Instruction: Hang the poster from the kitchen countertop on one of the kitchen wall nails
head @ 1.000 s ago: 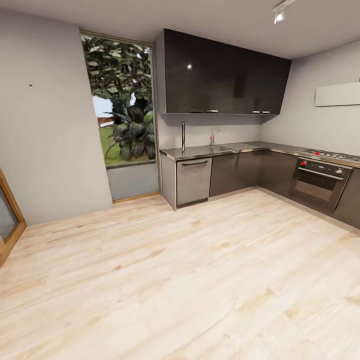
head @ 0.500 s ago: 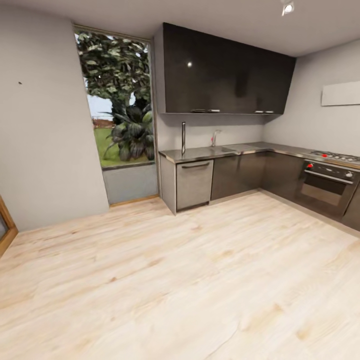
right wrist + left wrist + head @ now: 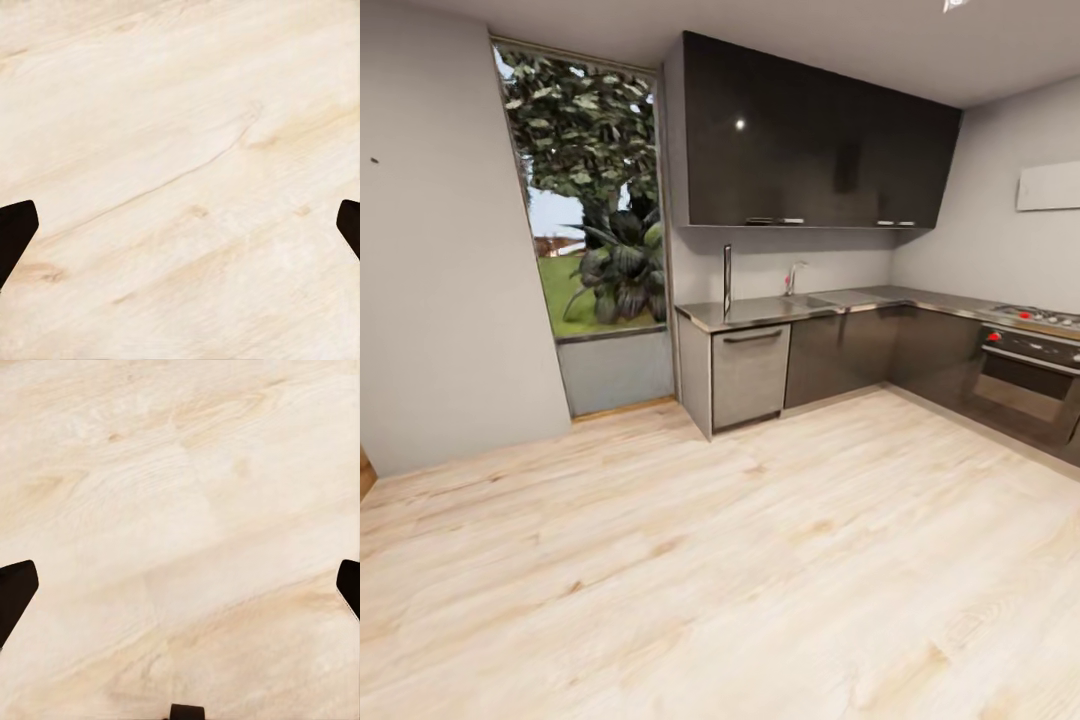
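Observation:
The grey kitchen countertop [image 3: 865,297] runs along the far wall and turns the corner to the right, above dark cabinets. On its left end stands a thin dark upright panel [image 3: 727,276], seen edge-on, which could be the poster; its face is hidden. A wall nail [image 3: 374,160] shows as a dark speck high on the pale left wall. In the wrist views my left gripper [image 3: 180,585] and right gripper [image 3: 180,225] both hang open over bare wood floor, holding nothing.
A steel tap [image 3: 792,276] rises from the sink. A grey dishwasher front [image 3: 749,374] ends the cabinet run, and an oven with hob [image 3: 1028,372] stands at right. A tall window [image 3: 588,200] sits between wall and cabinets. Wide light wood floor [image 3: 740,560] lies ahead.
The whole head view has shifted: the camera has come closer to the kitchen, and the wooden frame at the left edge has almost slid out of view. Nothing in the room moved.

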Available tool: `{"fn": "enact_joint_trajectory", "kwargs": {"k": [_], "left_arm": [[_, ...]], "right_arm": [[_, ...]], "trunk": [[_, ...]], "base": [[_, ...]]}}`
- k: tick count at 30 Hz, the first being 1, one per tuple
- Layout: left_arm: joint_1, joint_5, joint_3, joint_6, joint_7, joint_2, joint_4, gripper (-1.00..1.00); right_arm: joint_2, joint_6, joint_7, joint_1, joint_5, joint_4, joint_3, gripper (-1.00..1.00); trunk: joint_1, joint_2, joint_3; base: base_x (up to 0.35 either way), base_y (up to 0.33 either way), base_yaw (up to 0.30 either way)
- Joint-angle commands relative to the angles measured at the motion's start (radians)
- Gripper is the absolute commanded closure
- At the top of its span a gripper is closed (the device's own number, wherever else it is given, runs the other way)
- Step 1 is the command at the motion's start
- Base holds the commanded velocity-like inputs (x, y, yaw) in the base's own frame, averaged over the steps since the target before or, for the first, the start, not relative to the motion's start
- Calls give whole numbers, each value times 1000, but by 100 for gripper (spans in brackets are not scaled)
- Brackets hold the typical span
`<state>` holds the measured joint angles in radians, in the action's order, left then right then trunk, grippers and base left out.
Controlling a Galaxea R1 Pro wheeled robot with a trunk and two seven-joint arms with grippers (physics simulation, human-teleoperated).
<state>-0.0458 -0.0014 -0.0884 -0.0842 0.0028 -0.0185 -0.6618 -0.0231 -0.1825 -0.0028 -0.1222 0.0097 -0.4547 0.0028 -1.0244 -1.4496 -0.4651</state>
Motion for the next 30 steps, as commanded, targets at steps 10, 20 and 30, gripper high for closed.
{"fn": "enact_joint_trajectory", "kwargs": {"k": [10, 20, 30], "left_arm": [[0, 0, -1, -2, 0, 0, -1, -100], [0, 0, -1, -2, 0, 0, -1, -100], [0, 0, -1, -2, 0, 0, -1, -100]], "right_arm": [[0, -3, 0, -1, 1, 1, 0, -100], [0, -3, 0, -1, 1, 1, 0, -100], [0, -3, 0, -1, 1, 1, 0, -100]], "trunk": [[-1, 0, -1], [-1, 0, -1], [-1, 0, -1]], "base": [[335, 0, 0], [335, 0, 0], [335, 0, -20]]}}
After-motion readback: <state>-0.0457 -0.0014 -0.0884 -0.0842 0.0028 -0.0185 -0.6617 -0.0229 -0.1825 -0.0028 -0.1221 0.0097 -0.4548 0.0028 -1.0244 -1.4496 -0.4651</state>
